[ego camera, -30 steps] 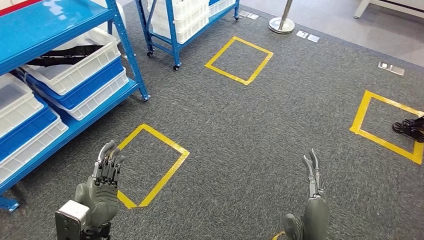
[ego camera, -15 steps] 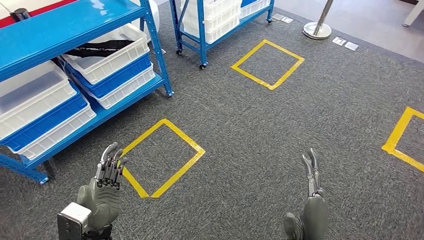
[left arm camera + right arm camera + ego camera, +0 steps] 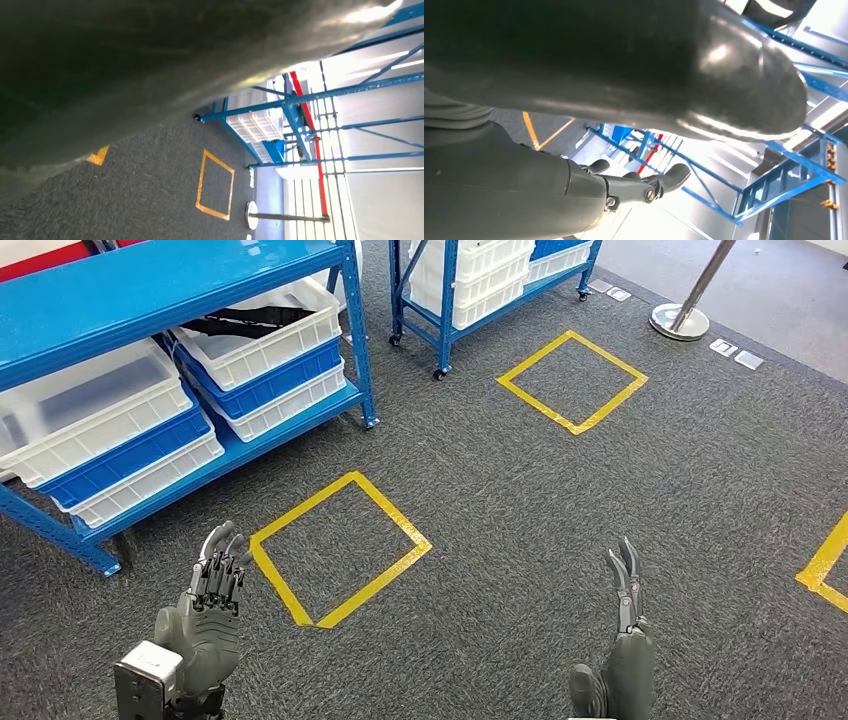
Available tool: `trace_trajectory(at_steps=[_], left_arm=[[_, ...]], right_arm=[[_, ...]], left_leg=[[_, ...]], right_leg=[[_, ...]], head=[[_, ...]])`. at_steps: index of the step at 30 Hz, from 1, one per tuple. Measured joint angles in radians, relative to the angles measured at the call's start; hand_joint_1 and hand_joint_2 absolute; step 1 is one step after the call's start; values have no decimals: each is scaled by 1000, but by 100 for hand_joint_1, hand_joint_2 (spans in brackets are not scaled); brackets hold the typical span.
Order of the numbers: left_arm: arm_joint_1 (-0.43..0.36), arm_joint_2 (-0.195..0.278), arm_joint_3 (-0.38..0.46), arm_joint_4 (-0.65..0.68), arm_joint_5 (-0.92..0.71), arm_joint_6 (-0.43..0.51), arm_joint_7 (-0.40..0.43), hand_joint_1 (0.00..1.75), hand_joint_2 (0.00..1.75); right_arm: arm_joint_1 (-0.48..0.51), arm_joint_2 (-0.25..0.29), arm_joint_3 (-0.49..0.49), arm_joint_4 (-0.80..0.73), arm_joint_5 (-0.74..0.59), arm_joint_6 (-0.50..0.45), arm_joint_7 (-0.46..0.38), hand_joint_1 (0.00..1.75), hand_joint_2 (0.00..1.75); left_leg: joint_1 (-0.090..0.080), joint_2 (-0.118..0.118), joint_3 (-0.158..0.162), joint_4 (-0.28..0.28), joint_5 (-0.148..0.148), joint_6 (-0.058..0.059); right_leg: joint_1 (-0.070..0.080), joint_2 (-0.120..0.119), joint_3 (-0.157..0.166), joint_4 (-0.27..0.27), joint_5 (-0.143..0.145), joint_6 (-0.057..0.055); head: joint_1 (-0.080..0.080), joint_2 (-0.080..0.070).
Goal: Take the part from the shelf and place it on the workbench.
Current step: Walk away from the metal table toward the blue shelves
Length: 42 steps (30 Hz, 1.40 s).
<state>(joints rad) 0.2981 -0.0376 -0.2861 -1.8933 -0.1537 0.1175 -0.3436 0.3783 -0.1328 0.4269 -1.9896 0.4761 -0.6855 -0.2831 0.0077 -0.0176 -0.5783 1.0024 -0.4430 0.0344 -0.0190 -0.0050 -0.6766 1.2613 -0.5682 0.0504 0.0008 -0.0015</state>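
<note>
While both hands, left hand [image 3: 205, 615] and right hand [image 3: 622, 640], stay spread and empty, the long black part [image 3: 255, 320] in the white plastic bin [image 3: 265, 345] looks light; grab its middle.

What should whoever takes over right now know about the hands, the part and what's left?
Left hand: raised, fingers apart, holding nothing.
Right hand: raised, fingers straight, holding nothing.
The blue shelf stands ahead on the left. A white bin on it holds a long black part, probably the one to fetch. A yellow floor square lies between the robot and the shelf.
Done: nothing picked up yet.
Left: approach the shelf, take the part, carry it to the workbench and set it down.
</note>
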Motion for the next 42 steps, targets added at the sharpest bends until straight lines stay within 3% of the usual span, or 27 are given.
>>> trace_trajectory(at_steps=[2,3,5,7,9,10,12,13,14,15,18,20,24,25,27,29,30,31,33,35,37,39,41,42], left_arm=[[0,0,-1,0,0,0,0,0,0],[0,0,-1,0,0,0,0,0,0],[0,0,-2,0,0,0,1,0,0],[1,1,-2,0,0,0,1,0,0],[1,1,-2,0,0,0,1,0,0],[1,1,-2,0,0,0,1,0,0],[1,1,-2,0,0,1,1,0,0],[1,1,-2,0,0,1,1,0,0],[1,2,-2,0,0,0,1,0,0],[2,2,-2,0,0,0,1,0,0],[1,2,-2,0,0,1,1,0,0],[0,2,-2,0,0,1,1,0,0],[0,3,-2,-1,0,1,0,0,0],[-1,2,-2,-1,0,1,0,0,0],[-3,2,-3,-1,0,0,0,0,0],[-2,2,-3,0,0,0,0,0,0],[-2,2,-3,0,0,0,0,0,0],[-2,2,-3,0,0,0,0,0,0],[-2,2,-3,0,0,0,0,0,0],[-2,2,-3,0,0,0,0,0,0],[-3,2,-3,0,0,0,1,0,0],[-3,2,-3,0,0,1,0,0,0],[-4,2,-4,0,0,1,-1,0,0],[-4,3,-4,0,1,2,-1,0,0]], right_arm=[[-1,0,0,0,0,0,0,0,0],[-1,0,0,1,0,0,0,0,0],[-1,0,0,2,0,0,0,0,0],[-1,0,0,2,0,0,0,0,0],[-1,0,0,2,0,0,0,0,0],[-1,0,0,2,0,0,0,0,0],[-1,0,0,2,0,0,0,0,0],[-1,0,0,2,0,0,0,0,0],[-1,0,0,2,0,0,0,0,0],[-1,0,0,2,0,0,0,0,0],[-1,1,0,2,0,0,0,0,0],[-1,1,0,2,0,0,0,0,0],[-2,1,0,1,1,0,0,0,0],[-2,1,0,1,1,0,0,0,0],[-1,1,0,1,1,0,0,0,0],[0,0,0,2,0,0,0,0,0],[0,0,0,2,0,0,0,0,0],[0,0,0,2,0,0,0,0,0],[0,0,0,2,0,0,0,0,0],[0,1,0,3,0,0,0,0,0],[0,1,-1,2,0,0,1,0,0],[0,1,-1,2,1,0,1,0,0],[0,2,-2,2,5,0,0,0,0],[0,3,-2,3,7,0,0,0,0]], left_leg=[[3,-12,5,3,-6,-10],[2,-16,7,5,-10,-16],[-3,-21,8,6,-14,-28],[0,-21,9,4,-15,-37],[4,-10,-3,35,-36,-44],[5,-3,-23,82,-63,-47],[5,9,-94,223,-128,-51],[5,11,-127,282,-145,-51],[4,12,-145,308,-143,-49],[4,12,-143,293,-119,-46],[0,16,-57,103,-11,-27],[-6,19,-25,36,3,-21],[-7,12,-13,14,-1,-10],[-4,11,-7,8,-1,-4],[-2,11,-1,4,-5,4],[-2,8,3,4,-11,5],[-1,6,7,4,-15,4],[-1,4,13,4,-19,1],[-2,-1,26,5,-30,-8],[-7,-4,32,6,-40,-19],[-9,-4,35,5,-45,-27],[-6,0,35,19,-58,-35],[-3,7,0,101,-101,-43],[-3,9,-36,168,-130,-46]], right_leg=[[-9,1,54,-139,67,26],[-12,3,81,-199,90,29],[-11,6,104,-247,106,14],[-9,6,107,-248,109,-7],[-12,5,111,-250,109,-20],[-13,5,114,-251,108,-25],[-8,2,119,-250,103,-33],[-5,1,121,-250,101,-36],[-3,1,125,-250,98,-39],[-1,1,130,-250,95,-42],[6,2,149,-250,80,-42],[9,2,153,-250,72,-33],[8,-2,145,-231,56,-17],[9,-1,125,-192,40,-17],[6,2,49,-63,-4,-21],[4,2,-21,32,-22,-14],[3,2,-30,29,-7,-5],[1,2,-17,-17,23,7],[-3,2,44,-161,94,25],[-3,4,83,-241,124,15],[0,5,89,-247,122,-7],[-3,5,96,-250,120,-22],[-7,4,109,-253,114,-36],[-6,4,114,-253,109,-43]], head=[[1,0],[2,0],[1,0],[-1,0],[-3,0],[-4,0],[-7,0],[-7,0],[-7,0],[-7,0],[-6,0],[-6,0],[-6,0],[-4,0],[0,0],[1,0],[1,0],[1,0],[2,0],[2,0],[1,0],[0,0],[-5,0],[-7,0]])
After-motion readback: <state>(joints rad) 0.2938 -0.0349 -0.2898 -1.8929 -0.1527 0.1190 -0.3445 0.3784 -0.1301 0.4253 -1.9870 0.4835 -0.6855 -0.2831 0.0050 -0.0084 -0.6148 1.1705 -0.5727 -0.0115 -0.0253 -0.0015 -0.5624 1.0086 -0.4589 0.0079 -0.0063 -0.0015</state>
